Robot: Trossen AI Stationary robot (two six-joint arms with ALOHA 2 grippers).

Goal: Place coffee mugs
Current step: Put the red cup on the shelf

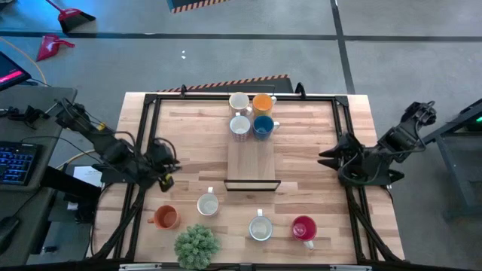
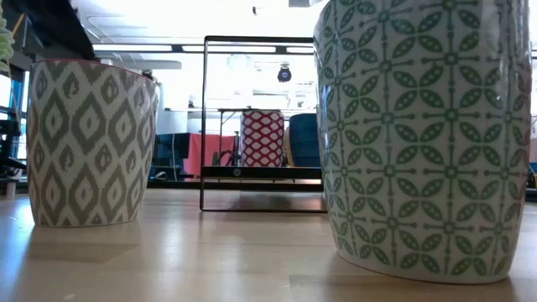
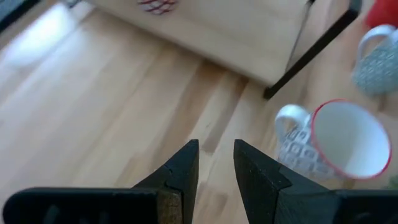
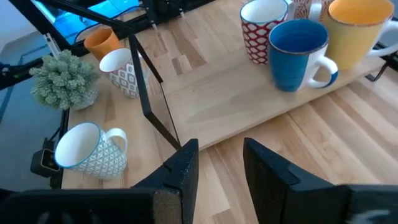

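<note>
Here, left pincer point(image 1: 167, 167): hovering over the left side of the worktop point(image 1: 301, 150), holding nothing; its fingers point(image 3: 180, 168) stand a narrow gap apart, pointing toward the middle.
Right pincer point(image 1: 325, 158): over the right side of the worktop, holding nothing, its fingers point(image 4: 183, 168) parted by a modest gap and aimed inward.
Grey-diamond mug point(image 1: 208, 204): nearest the left pincer, upright on the bare worktop, red-rimmed, just in front of the riser's front edge.
Orange mug point(image 1: 166, 217): front left, well left of the grey-diamond mug, handle toward the left.
Green-patterned mug point(image 1: 260, 228): front centre, upright, between the grey-diamond mug and the red-pink mug.
Red-pink mug point(image 1: 304, 227): front right, just beside the green-patterned mug.
Wooden riser point(image 1: 252, 162): a raised board on a black wire frame at the worktop's middle, running toward the back.
Mugs on the riser: four in a tight cluster at its far end, namely a cream mug point(image 1: 239, 102), a yellow-orange mug point(image 1: 262, 103), a red-and-white patterned mug point(image 1: 239, 126) and a blue mug point(image 1: 263, 126).
Plant ball point(image 1: 197, 245): green and spiky, at the front edge, near the orange mug.
</note>
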